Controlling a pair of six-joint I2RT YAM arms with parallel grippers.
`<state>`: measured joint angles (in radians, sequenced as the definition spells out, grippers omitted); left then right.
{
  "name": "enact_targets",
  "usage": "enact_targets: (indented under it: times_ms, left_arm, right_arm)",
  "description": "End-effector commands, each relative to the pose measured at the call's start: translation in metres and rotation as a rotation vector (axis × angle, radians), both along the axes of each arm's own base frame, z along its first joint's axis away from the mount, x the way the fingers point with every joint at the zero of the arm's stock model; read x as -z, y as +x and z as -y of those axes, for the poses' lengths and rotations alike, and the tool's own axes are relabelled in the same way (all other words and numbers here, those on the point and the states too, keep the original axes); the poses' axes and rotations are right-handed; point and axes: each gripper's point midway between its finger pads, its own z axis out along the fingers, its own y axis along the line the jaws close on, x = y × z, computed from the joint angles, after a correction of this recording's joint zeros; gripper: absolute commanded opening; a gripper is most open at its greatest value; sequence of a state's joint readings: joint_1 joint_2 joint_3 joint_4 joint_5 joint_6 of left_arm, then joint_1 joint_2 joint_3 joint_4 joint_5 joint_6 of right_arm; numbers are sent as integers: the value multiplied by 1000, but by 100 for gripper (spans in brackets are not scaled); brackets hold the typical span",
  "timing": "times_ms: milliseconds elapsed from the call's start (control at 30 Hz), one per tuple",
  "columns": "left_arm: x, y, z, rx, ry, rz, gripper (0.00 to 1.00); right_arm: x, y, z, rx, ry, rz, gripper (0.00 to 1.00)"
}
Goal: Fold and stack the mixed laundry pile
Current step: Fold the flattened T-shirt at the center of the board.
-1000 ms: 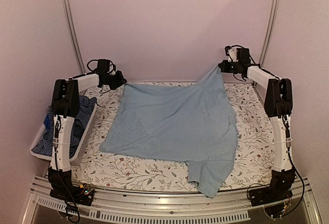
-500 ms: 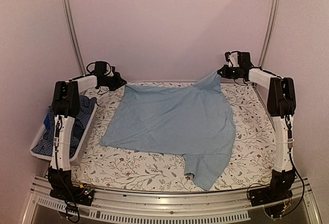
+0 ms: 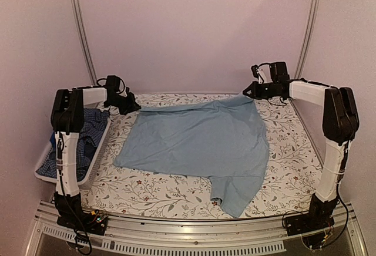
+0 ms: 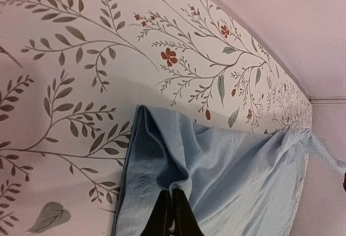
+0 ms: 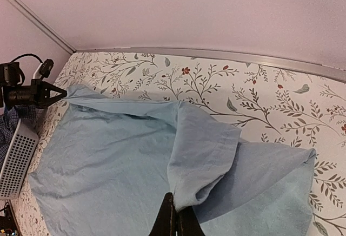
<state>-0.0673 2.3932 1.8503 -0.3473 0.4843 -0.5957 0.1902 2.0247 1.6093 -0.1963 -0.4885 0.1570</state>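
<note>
At centre, top view: the shirt lies spread on the table. Its far edge is strung between both pincers, and one sleeve trails toward the lower middle of the frame.
Upper left, top view: the left pincer is low over the table and clamped on the shirt's far corner.
Upper right, top view: the right pincer is clamped on the other far corner, which is a little raised.
Left edge, top view: the basket holds a checked shirt and more blue cloth.
Left wrist view: the left pincer, at bottom centre, is pinched tight on a hemmed fold. A taut ridge of cloth runs off to the right.
Right wrist view: the right pincer, at bottom centre, is pinched tight on a bunched fold. A flap of cloth is doubled over just above it.
Step, as I judge it: laying the shirt flat before the first fold.
Doing it well: lower both corners together with the far edge stretched. Let go only once the cloth rests on the table. Then smooth the doubled flap and the trailing sleeve.
</note>
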Motion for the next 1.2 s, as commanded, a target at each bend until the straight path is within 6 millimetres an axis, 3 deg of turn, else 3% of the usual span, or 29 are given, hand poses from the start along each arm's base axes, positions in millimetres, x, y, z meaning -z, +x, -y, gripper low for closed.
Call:
enact_targets:
  times_ms: [0, 133, 333, 500, 767, 900, 1000, 1167]
  left_arm:
    - [-24, -9, -6, -5, 27, 28, 3]
    - [-25, -17, 0, 0, 27, 12, 2]
    - [-25, -25, -8, -33, 56, -10, 2]
    - [-29, -23, -6, -39, 32, -3, 3]
    - [-23, -27, -5, -31, 22, -29, 4]
    - [-20, -31, -5, -23, 29, -41, 3]
    - [-19, -35, -9, -34, 42, -52, 2]
    - [-27, -33, -8, -28, 17, -33, 4]
  right_arm:
    - [1, -23, 9, 11, -26, -13, 0]
    - [9, -36, 13, 3, -46, -44, 0]
    - [-12, -55, 13, -15, -19, -35, 0]
    - [-9, -79, 7, -33, 35, -92, 0]
    - [31, -121, -10, -70, 55, -242, 0]
    - [45, -133, -6, -59, 28, -277, 0]
    - [53, -142, -3, -64, 16, -302, 0]
    - [48, -151, -2, -69, 24, -298, 0]
